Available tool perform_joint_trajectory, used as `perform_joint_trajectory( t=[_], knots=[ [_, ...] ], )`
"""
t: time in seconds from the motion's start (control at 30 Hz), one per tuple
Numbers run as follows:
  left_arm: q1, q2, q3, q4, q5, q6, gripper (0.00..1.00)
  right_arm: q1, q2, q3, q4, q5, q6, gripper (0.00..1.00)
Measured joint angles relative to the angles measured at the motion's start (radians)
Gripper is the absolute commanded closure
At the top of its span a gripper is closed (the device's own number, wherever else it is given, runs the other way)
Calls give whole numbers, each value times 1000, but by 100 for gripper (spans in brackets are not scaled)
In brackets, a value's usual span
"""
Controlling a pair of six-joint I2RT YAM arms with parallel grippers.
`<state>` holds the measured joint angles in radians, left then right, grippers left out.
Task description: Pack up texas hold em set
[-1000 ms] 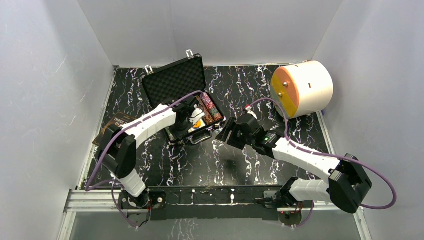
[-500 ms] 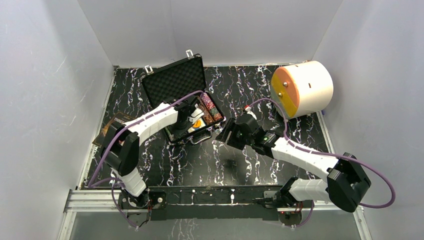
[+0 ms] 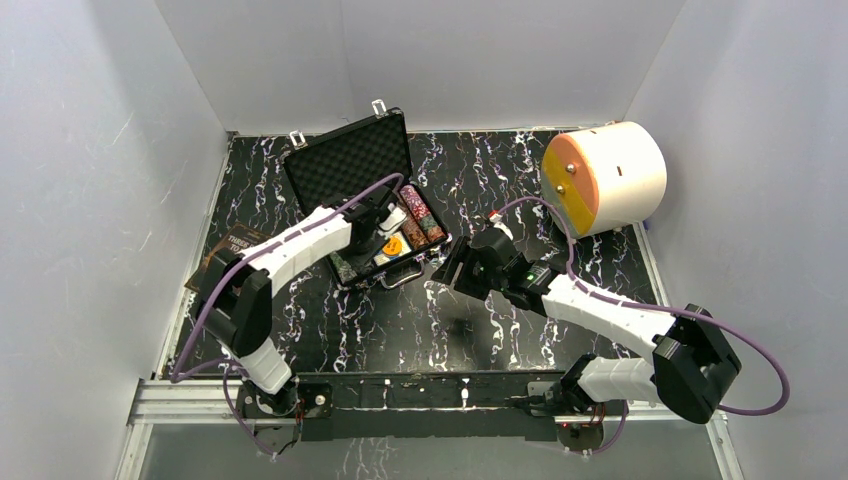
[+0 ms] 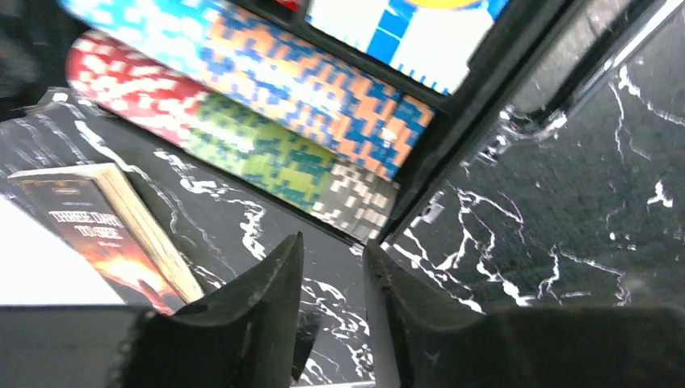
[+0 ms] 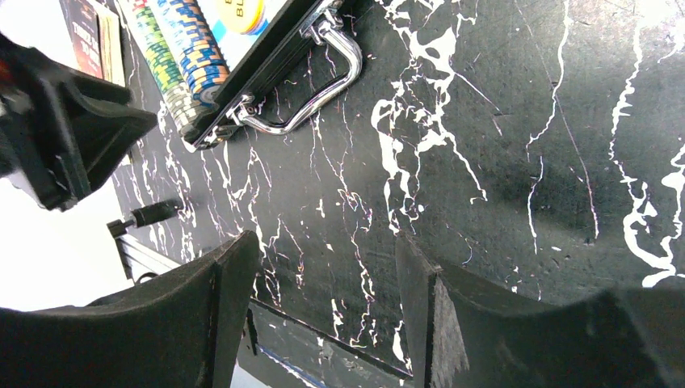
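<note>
Black foam-lined poker case (image 3: 350, 165), one only, lies open near the bench's far-left corner, where my left gripper (image 4: 333, 246) has shifted lidward, barely parted and empty, with my right gripper (image 5: 327, 242) spread wide, empty.

My 2 arms, left arm (image 3: 300, 245) at centre left and right arm (image 3: 610, 316) at lower right: white shells, black joints, 1 purple cable (image 3: 375, 190) each, green light (image 3: 538, 272) on the right wrist, matte black fingers (image 4: 258, 323).
</note>
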<state>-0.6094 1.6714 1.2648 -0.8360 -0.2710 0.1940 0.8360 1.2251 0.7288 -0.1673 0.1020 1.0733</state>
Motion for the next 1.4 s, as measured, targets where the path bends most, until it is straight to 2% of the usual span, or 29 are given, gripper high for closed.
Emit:
perform_joint_trajectory(
  t=[0.07,0.2,0.27,0.4,0.57,0.67,0.8,1.03,1.3,1.4],
  knots=[
    [0,-27,0,36,-41,-16,37,0,0,0,-1,1,0,30],
    [5,-146,-2,159,-130,-47,15,0,-2,0,-13,10,-2,30],
    [9,-238,-4,232,-145,-52,9,0,-5,0,-17,21,-5,29],
    [19,-406,-1,372,-155,-40,3,-1,-33,0,-18,48,-24,28],
    [83,-405,111,486,-118,-1,3,-6,-73,0,-19,80,-66,27],
    [156,-308,239,515,-49,16,3,-11,-95,0,-23,93,-90,27],
    [224,-174,370,531,37,26,4,-12,-117,0,-40,101,-107,20],
    [327,48,543,501,208,-24,4,-12,-123,-4,-43,58,-146,19],
    [366,222,686,419,295,-37,4,-12,-123,-4,-41,3,-163,20],
    [367,251,696,395,309,-37,10,-12,-122,-4,-40,-5,-163,20]
  ],
)
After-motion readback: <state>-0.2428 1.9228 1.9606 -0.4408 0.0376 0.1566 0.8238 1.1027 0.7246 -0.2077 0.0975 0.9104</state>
